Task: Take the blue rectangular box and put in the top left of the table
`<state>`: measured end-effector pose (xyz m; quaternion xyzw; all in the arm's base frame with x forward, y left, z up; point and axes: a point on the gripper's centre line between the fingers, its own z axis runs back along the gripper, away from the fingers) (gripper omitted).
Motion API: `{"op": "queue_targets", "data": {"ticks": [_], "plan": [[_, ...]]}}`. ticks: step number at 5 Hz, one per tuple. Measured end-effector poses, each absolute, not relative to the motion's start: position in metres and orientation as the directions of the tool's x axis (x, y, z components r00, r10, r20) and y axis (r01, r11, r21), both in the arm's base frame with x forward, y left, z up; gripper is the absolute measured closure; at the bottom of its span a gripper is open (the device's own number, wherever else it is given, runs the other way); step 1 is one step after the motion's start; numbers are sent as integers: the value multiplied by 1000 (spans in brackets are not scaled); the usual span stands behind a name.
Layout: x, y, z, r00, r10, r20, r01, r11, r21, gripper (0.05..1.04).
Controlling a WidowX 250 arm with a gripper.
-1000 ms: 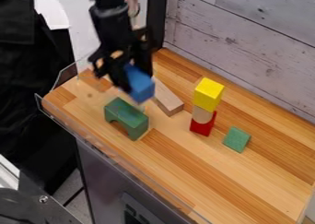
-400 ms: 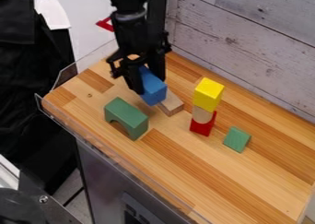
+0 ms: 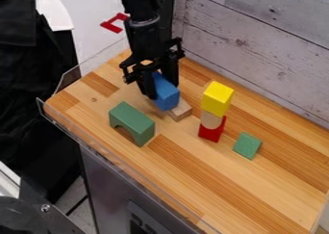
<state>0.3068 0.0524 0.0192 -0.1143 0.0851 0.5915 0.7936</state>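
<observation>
The gripper is closed on the blue rectangular box, a finger on either side of its upper end, in the upper middle of the frame. The box lies straight beneath the gripper, its long axis running from between the fingers down and slightly to the right, so that the lower end juts out free. That lower end overlaps the plain wooden block in the view; whether the two touch cannot be told. The green arch sits apart, to the lower left.

The box is an even mid-blue with flat faces and crisp edges, its front face darker than the top.

The step in hand looks to be placing it. The upper left part of the worktop lies up and to the left of the box, but the move is heading slightly to the right and down, towards the wooden block; lowering here could leave it tilted against the wooden block.
</observation>
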Motion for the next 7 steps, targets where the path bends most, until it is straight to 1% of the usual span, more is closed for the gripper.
{"op": "queue_targets", "data": {"ticks": [2,4,5,6,7], "plan": [[315,54,22,277,923,-268,-961,262,-90,515],[318,54,15,266,923,-279,-964,254,-80,515],[321,53,14,270,922,-278,-963,257,-83,482],[318,47,7,272,914,-301,-962,268,-55,160],[316,48,14,272,918,-289,-962,268,-52,83]]}}
